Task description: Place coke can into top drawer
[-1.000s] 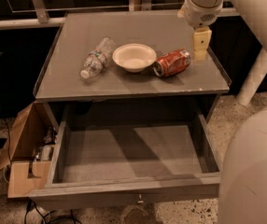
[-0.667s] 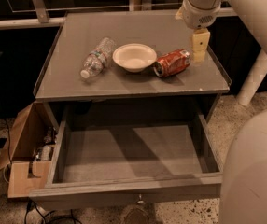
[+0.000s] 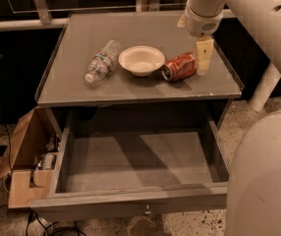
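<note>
Gripper [image 3: 203, 58] hangs tip-down from the arm at upper right of the frame, right at the right end of the can [image 3: 179, 67]; we can't tell whether it touches, but it's spread wide. The can lies on its side on the cabinet top [image 3: 106, 28], right of centre, with its left end just beside the bowl [image 3: 141, 60]. The drawer [image 3: 140, 161] is pulled out in the lower half of the frame. As we see it, the main risk is that a can on its side rolls: any off-centre contact nudges it toward the front edge or shoves it into the bowl, which could slide toward the bottle [image 3: 102, 61]. The dented wall also looks like a poor grip surface, so it may slip during the lift. On the way down we risk clipping the cabinet top's front edge, or releasing too far forward and missing the drawer.
</note>
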### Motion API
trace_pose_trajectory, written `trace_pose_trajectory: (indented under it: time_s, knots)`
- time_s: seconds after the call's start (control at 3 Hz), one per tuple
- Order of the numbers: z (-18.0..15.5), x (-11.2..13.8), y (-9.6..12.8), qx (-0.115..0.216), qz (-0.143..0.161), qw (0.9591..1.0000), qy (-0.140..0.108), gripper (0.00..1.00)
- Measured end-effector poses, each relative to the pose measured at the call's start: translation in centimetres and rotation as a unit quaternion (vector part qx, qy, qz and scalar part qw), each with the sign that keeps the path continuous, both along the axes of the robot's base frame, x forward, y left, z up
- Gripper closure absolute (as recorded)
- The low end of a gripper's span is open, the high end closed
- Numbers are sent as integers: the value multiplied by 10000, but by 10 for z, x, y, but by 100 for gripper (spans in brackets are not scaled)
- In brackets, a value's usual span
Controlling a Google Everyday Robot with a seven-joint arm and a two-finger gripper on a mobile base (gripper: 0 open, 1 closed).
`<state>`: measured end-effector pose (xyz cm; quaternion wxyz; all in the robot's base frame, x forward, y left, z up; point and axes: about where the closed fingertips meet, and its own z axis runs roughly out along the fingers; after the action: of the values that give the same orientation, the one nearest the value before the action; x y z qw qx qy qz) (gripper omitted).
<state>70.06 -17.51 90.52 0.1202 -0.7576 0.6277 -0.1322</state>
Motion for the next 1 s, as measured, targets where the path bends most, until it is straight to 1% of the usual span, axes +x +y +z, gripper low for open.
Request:
trace_pose_trajectory:
  time_s: [0.67,1.0]
  knots:
    - [-20,-2,6,-135,87,9997,181,0]
    - [-21,-2,6,-137,87,9997,183,0]
